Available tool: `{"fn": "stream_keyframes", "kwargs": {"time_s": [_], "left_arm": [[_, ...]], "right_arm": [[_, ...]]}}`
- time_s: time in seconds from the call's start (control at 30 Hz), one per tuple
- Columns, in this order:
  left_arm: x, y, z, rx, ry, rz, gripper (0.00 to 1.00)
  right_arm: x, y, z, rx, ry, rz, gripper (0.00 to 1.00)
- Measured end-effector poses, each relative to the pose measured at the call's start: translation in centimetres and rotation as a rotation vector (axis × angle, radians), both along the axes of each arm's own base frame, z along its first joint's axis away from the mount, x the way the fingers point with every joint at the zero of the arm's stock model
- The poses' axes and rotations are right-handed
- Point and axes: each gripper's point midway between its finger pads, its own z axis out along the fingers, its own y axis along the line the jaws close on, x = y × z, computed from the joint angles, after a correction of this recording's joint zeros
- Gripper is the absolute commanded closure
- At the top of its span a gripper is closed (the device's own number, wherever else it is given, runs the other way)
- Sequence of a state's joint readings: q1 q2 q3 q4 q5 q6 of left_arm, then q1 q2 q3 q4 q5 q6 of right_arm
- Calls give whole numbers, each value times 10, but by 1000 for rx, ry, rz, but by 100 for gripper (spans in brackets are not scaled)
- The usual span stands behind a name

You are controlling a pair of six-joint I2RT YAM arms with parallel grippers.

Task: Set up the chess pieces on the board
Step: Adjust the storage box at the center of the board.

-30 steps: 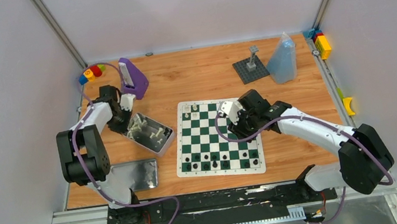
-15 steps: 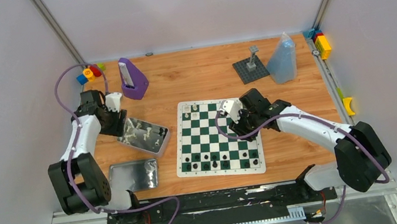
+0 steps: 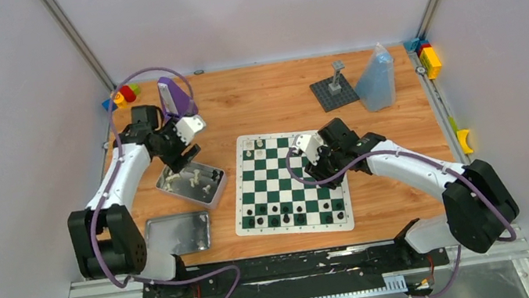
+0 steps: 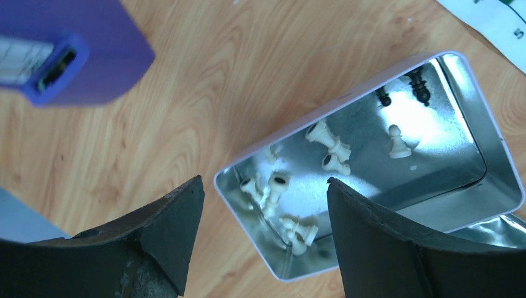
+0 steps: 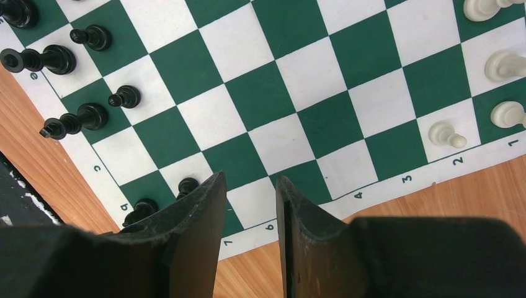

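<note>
Lid (image 3: pixel 177 234): flat by the table's near-left edge, just nearer than the tin.
Black pieces (image 3: pixel 287 213): on the board's two nearest rows, standing upright.
Board (image 3: pixel 279 174): mid-table, its near edge close to the table front; the middle squares are bare.
Right gripper (image 5: pixel 250 186): hanging above the board's numbered border by the 6 and 7, fingers only narrowly parted, nothing between them.
Right of board: open wood out to the table's edge.
Tin (image 4: pixel 434 130): left of the board, a narrow strip of wood between them; white pieces (image 4: pixel 329 139) and a few black ones lie loose inside.
Left gripper (image 4: pixel 260 198): over the tin's far-left corner, fingers spread wide, holding nothing.
White pieces on board (image 3: pixel 249 151): a few at the far-left corner.
Purple stand (image 3: pixel 176 99): just beyond the left gripper, near the table's far-left corner.
</note>
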State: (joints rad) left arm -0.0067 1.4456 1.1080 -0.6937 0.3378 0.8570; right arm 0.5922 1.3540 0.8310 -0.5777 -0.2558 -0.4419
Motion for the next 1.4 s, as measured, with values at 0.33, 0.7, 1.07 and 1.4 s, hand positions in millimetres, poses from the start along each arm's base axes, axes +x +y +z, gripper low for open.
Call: {"fn": "stream_keyframes", "kwargs": {"time_s": [0.33, 0.7, 1.07, 1.4], "left_arm": [[0, -36, -55, 193, 96, -341, 22], [16, -31, -79, 276, 139, -348, 67], [16, -8, -82, 321, 177, -198, 81], [5, 36, -86, 318, 233, 69, 65]], "right_arm": [[0, 0, -1, -3, 4, 0, 64], [-1, -1, -5, -11, 17, 0, 64], [-2, -1, -10, -21, 31, 0, 64], [-3, -2, -15, -32, 48, 0, 64]]}}
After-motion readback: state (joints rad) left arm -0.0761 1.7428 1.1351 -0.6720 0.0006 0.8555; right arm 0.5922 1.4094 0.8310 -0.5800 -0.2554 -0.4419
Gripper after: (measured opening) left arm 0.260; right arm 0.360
